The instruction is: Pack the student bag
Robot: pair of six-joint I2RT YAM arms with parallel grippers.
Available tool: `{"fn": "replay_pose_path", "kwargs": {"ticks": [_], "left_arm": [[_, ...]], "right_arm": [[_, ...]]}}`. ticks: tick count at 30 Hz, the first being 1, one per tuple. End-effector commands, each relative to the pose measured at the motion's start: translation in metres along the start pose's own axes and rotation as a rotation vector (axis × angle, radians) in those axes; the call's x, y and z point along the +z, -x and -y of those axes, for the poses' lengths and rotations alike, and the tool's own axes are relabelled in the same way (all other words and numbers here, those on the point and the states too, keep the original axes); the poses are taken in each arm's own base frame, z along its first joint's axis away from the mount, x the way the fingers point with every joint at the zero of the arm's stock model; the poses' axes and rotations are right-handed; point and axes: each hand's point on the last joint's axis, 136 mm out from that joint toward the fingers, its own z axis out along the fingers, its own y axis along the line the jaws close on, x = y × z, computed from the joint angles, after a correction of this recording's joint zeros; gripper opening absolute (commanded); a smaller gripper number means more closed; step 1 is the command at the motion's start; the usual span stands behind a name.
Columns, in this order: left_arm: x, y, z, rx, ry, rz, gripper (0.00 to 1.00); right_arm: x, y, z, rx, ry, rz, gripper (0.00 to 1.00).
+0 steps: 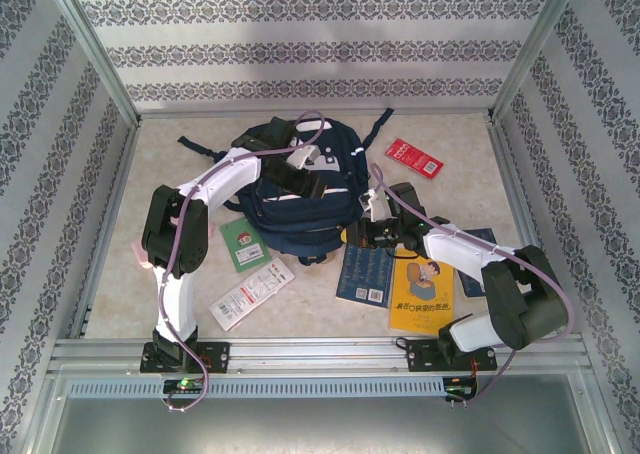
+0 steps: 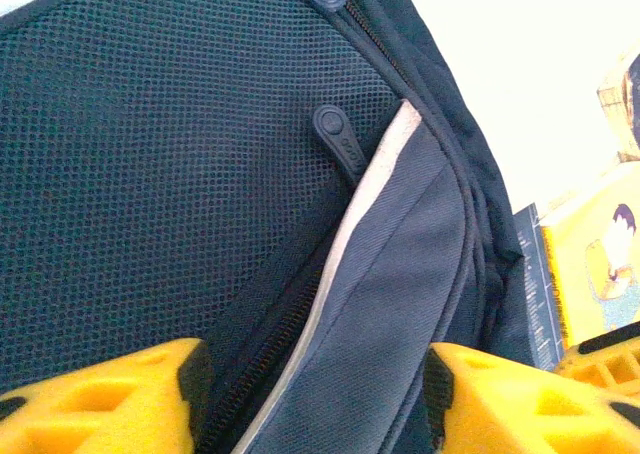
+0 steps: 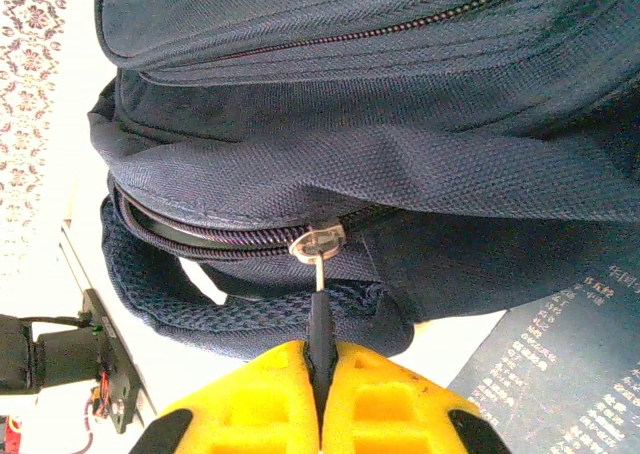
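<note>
Student bag (image 1: 300,189) lies mid surface (image 1: 470,209), books (image 1: 421,296) beside it. Right hand (image 3: 320,374) clamped on zipper pull (image 3: 318,319), likely to open compartment. Left hand (image 2: 310,379), spread apart, straddles bag fabric, probably bracing against pull.

White arms (image 1: 215,184) with black joints, lilac cables (image 1: 172,254), yellow recessed fingers (image 2: 90,399) on left hand (image 2: 315,384) and right hand (image 3: 320,374)

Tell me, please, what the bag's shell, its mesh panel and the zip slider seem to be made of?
Bag: woven synthetic, probably nylon or polyester; matt navy with a visible coarse weave.
Mesh panel: open-knit synthetic mesh; a regular grid of small holes.
Slider: likely metal; it shines silvery. The pale pull pinched in the right hand could be metal too; unclear.
</note>
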Motion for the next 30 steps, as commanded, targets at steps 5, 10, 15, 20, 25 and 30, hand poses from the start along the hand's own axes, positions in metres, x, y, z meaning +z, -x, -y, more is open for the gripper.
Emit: {"fn": "replay_pose_path", "kwargs": {"ticks": [5,10,15,20,25,30], "left_arm": [[0.012,-0.015,0.0,0.016,-0.055,-0.061,0.41],[0.02,-0.022,-0.009,0.022,-0.03,-0.102,0.43],[0.03,-0.025,-0.015,0.016,-0.031,-0.135,0.45],[0.032,-0.025,-0.012,0.012,-0.058,-0.14,0.36],[0.02,-0.017,-0.009,0.037,-0.042,-0.107,0.01],[-0.007,0.002,-0.023,0.027,0.042,-0.003,0.0]], "right_arm": [[-0.006,0.004,-0.003,-0.005,0.025,0.023,0.0],[-0.006,0.005,-0.004,-0.002,0.031,0.023,0.0],[-0.004,0.006,-0.004,0.004,0.038,0.022,0.0],[-0.004,0.004,-0.002,0.008,0.033,0.017,0.0],[-0.008,0.006,0.003,0.017,-0.007,0.039,0.0],[-0.017,0.008,0.013,0.045,-0.047,0.079,0.0]]}}
